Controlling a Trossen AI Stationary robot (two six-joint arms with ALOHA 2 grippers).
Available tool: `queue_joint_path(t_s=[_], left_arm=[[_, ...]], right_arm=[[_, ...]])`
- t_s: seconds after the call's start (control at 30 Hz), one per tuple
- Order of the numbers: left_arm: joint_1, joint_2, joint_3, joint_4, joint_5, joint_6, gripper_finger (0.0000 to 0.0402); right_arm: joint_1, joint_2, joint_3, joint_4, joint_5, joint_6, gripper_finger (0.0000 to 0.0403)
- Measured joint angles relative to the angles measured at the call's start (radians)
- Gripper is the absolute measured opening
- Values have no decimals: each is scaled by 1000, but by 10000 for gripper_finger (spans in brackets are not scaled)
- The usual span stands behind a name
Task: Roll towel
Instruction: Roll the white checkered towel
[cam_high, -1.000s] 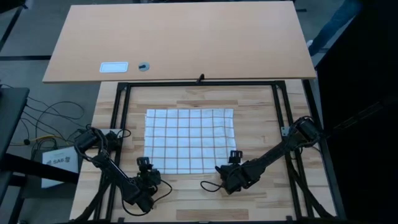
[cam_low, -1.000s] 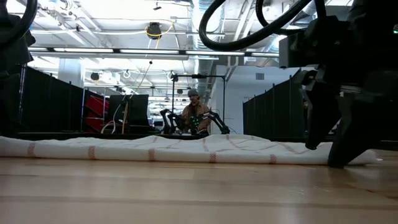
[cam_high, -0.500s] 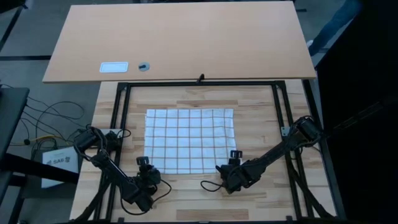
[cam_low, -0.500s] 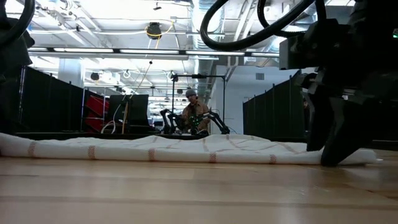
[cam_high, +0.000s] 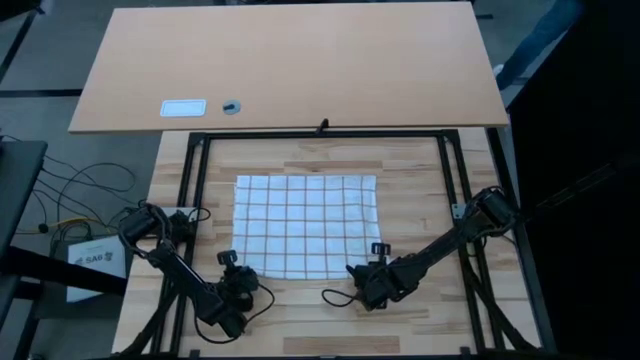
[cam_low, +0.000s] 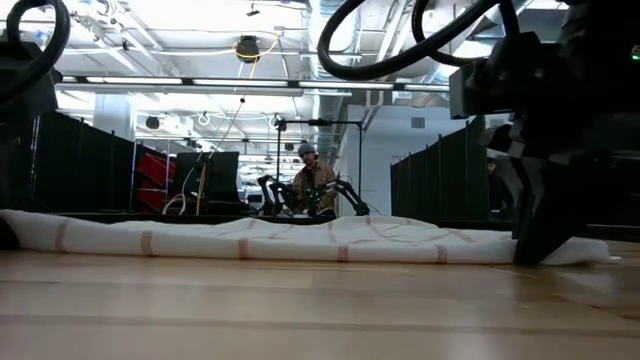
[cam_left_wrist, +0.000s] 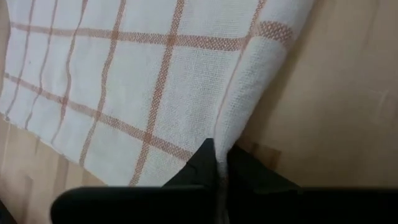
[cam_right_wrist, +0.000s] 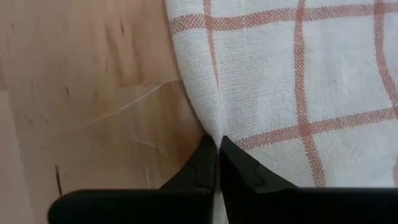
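Both grippers have snapped shut since a moment ago, when their fingers stood wide on either side of the cloth's near edge. Now each one pinches a near corner of the thin white cloth towel with the reddish-brown grid lines (cam_high: 305, 225).

That towel lies flat and spread out in the middle of the light wooden table (cam_high: 420, 305), inside the black metal frame (cam_high: 199, 180). Its long side runs left to right.

Over on the left, the left gripper (cam_high: 233, 268) bites the near-left corner, and its wrist view shows the cloth pulled up into a small fold between the dark fingers (cam_left_wrist: 205, 163). On the right, the right gripper (cam_high: 379, 256) has the near-right corner, and the cloth (cam_right_wrist: 298, 81) goes in between its closed fingers (cam_right_wrist: 233, 163) in the same way.

So the whole towel lies on the far side of both pairs of jaws. To roll it, I think the arms would lift that near edge and turn it over toward the far edge, both moving together. (If one arm goes faster, the roll may come out crooked.) Each arm is nearest its own corner, so neither has to reach across.

A person (cam_low: 313, 184) sits far off in the room behind.
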Motion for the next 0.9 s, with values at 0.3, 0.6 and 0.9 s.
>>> queue_joint_path(t_s=[0.3,0.6,0.9], left_arm=[[-18,-100,-2,37,109,5,0],[-36,-127,78,104,225,47,0],[-66,-128,169,136,314,26,0]], right_arm=[[54,3,34,-15,-22,87,0],[81,7,106,-18,-183,100,0],[147,-5,108,40,-321,187,0]])
